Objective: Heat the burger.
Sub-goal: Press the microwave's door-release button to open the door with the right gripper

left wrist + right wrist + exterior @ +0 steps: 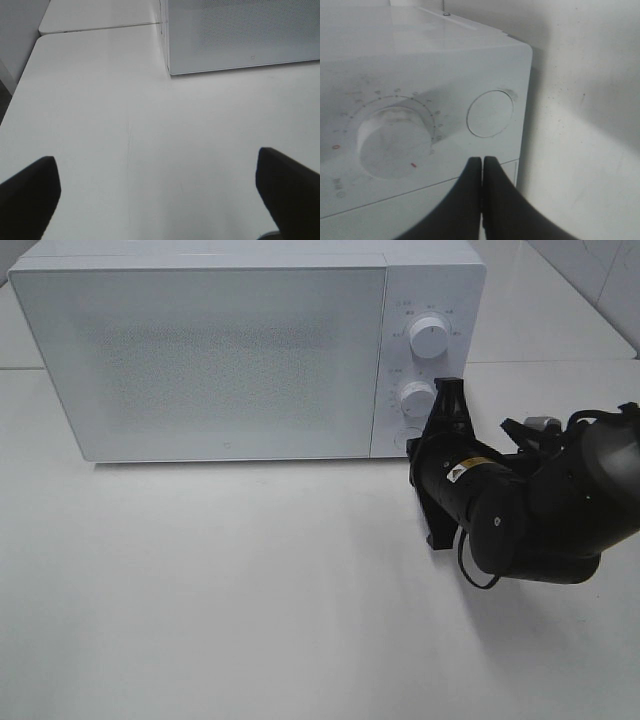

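The burger is out of view. A white microwave (210, 350) stands at the back of the table with its door closed. My right gripper (450, 385) is shut with nothing in it, its tips beside the control panel near the lower knob (415, 398). In the right wrist view my right gripper (482, 162) points at the panel between that knob (395, 145) and the round button (490, 113). My left gripper (160, 192) hangs open over bare table, and both of its dark fingers (30, 195) show at the sides. The microwave's corner (240, 35) lies ahead of it.
The upper knob (430, 337) sits above the lower one on the panel. A white table (250, 590) spreads in front of the microwave. A seam between two tabletops (100, 27) runs to the left of the oven.
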